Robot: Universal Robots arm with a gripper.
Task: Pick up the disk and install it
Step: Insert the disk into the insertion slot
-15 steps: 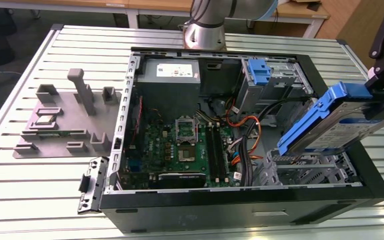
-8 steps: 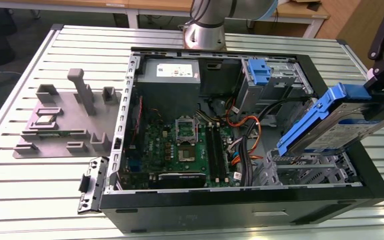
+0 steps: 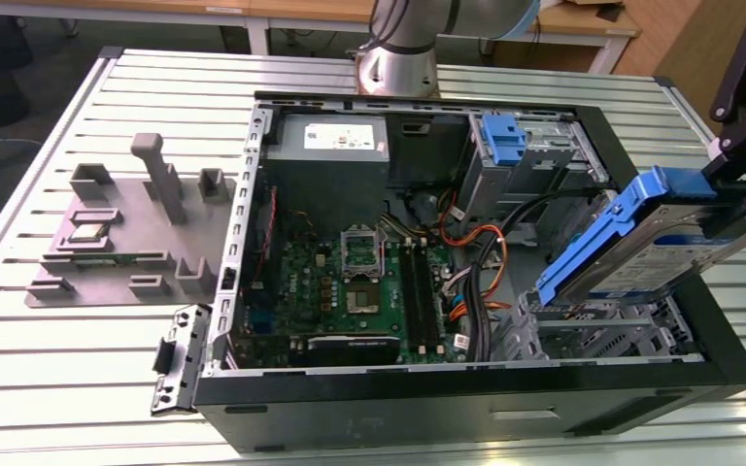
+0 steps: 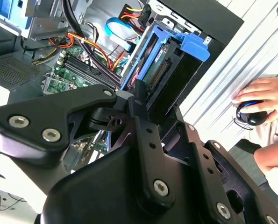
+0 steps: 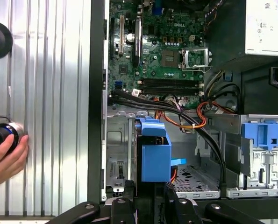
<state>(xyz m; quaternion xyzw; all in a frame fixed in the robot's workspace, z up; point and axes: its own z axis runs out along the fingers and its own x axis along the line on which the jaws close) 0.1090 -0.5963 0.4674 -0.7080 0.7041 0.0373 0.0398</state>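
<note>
The disk (image 3: 645, 248), a silver drive in a bright blue frame, hangs tilted over the open computer case (image 3: 477, 398), above the metal drive bay (image 3: 593, 335) at the exterior view's lower right. My gripper (image 3: 740, 209) is shut on its upper end at the exterior view's right. In the first wrist view the disk (image 5: 155, 156) is edge-on between my black fingers (image 5: 122, 203), with the bay floor behind it. The second wrist view has the disk (image 4: 160, 70) beyond the gripper (image 4: 138, 95), its blue tab pointing away.
Inside the case lie the green motherboard (image 3: 347, 291), orange and black cables (image 3: 484, 248), a grey power-supply box (image 3: 334, 141) and a blue latch on a metal cage (image 3: 503, 141). A grey fixture (image 3: 127, 233) stands left of the case. A person's hand (image 5: 5, 158) rests on a knob beside the case.
</note>
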